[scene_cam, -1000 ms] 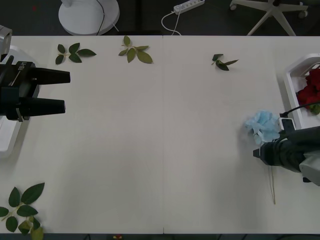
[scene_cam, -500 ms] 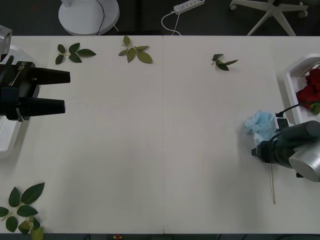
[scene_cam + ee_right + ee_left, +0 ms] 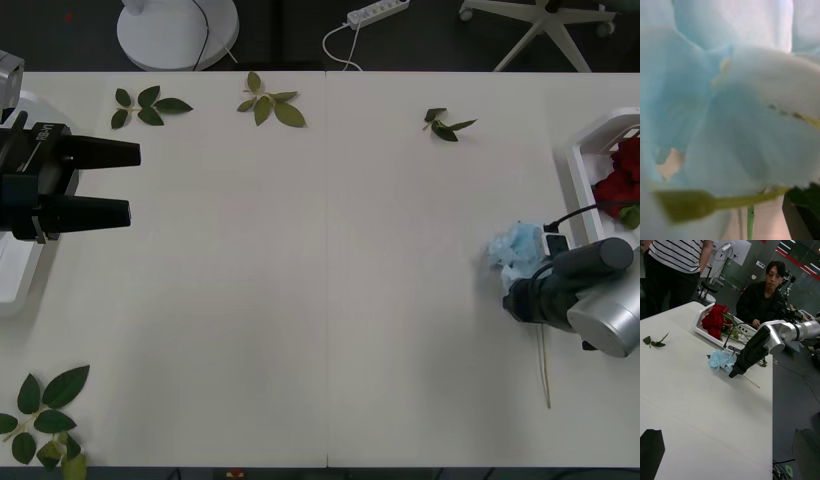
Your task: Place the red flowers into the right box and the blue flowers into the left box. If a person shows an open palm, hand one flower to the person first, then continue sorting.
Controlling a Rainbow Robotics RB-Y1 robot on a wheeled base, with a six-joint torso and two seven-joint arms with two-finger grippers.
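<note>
A pale blue flower (image 3: 513,249) lies on the table at the right, its thin stem (image 3: 545,372) trailing toward the front edge. My right gripper (image 3: 514,300) is down over the stem just below the bloom. In the right wrist view the blue petals (image 3: 733,112) press close, with the green stem (image 3: 750,224) near the middle and one black finger (image 3: 799,221) out at the corner, so this gripper is open. Red flowers (image 3: 622,180) lie in the right box (image 3: 582,165). My left gripper (image 3: 128,182) hangs open at the far left, above the left box (image 3: 14,275).
Loose green leaf sprigs lie at the back (image 3: 268,103), (image 3: 146,104), (image 3: 445,123) and at the front left corner (image 3: 45,410). In the left wrist view a person in a striped shirt (image 3: 675,255) stands beyond the table and another sits behind the right box (image 3: 700,328).
My right gripper has turned at the wrist and shifted a little toward the bloom. The blue flower has been nudged slightly left and looks more bunched. The left arm has not moved.
</note>
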